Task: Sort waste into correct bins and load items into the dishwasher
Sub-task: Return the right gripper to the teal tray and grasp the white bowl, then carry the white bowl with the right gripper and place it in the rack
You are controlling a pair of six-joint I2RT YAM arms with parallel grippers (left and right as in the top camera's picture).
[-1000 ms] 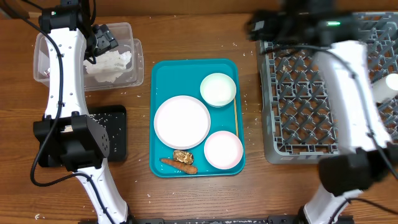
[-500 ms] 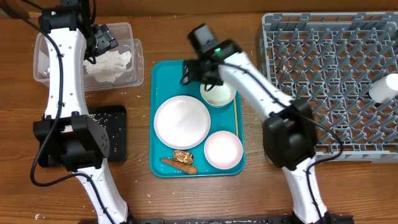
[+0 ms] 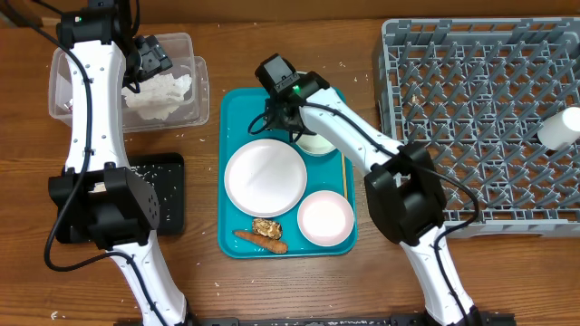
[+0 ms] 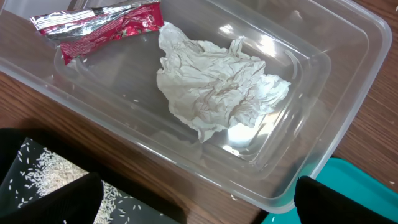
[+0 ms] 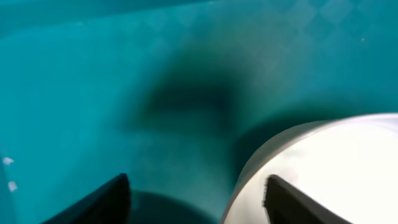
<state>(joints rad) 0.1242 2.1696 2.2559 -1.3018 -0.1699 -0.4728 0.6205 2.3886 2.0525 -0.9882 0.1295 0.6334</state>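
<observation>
Our right gripper (image 5: 196, 202) hung spread over the teal tray (image 5: 93, 74), the bowl (image 5: 323, 174) on it beside one finger. We reckoned it needed a finger each side of the rim before pinching.

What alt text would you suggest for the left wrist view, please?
A crumpled napkin and a red wrapper lie touching inside a clear tub on a wooden table. A black tray scattered with rice grains sits at lower left.
</observation>
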